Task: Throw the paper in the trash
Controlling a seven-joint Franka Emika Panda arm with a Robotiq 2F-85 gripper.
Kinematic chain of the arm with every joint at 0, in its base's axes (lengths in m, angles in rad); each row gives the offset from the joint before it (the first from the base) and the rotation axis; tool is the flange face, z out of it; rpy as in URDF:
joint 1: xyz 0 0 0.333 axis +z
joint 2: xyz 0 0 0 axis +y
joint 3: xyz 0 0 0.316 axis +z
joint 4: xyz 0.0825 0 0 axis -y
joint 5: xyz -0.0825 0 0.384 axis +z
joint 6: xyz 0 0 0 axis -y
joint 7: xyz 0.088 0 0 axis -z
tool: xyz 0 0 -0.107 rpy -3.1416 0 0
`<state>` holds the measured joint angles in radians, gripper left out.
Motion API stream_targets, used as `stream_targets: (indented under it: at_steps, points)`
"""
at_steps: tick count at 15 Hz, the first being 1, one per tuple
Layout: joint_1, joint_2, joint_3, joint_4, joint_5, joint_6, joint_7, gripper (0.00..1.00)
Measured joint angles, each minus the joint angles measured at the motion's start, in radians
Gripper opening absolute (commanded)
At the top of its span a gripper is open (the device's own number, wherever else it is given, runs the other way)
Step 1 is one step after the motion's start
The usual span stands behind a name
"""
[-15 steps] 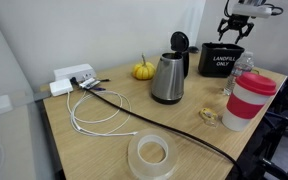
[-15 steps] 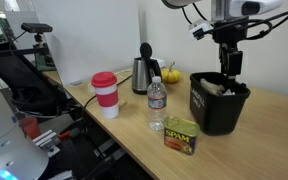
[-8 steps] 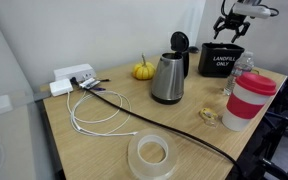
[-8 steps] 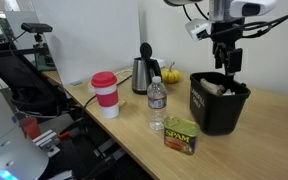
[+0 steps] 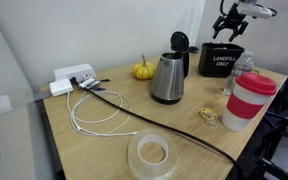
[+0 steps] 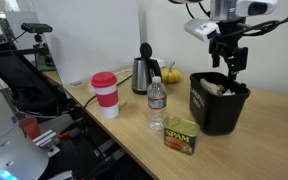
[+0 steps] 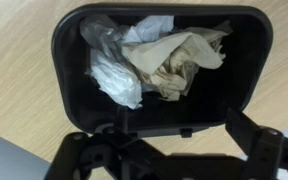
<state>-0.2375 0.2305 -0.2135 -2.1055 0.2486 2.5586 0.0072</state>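
Wrist view: the white crumpled paper (image 7: 117, 75) lies inside the black LANDFILL ONLY bin (image 7: 66, 62), left of a tan scrap (image 7: 184, 62) and straight below the gripper (image 7: 174, 152). The gripper's fingers are spread, with nothing between them. The bin's long axis runs left to right. In both exterior views the gripper (image 5: 234, 18) (image 6: 231, 60) hangs above the bin (image 5: 222, 62) (image 6: 219, 108). Only the wrist view looks fully into the bin.
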Motion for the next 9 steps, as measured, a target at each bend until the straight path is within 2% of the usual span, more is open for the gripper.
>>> stream_targets:
  at_steps: [4,9]
  points:
    - [-0.008,0.002,0.005,0.005,0.014,-0.054,-0.078,1.00]
    - [-0.011,0.002,0.008,0.009,0.016,-0.066,-0.089,1.00]
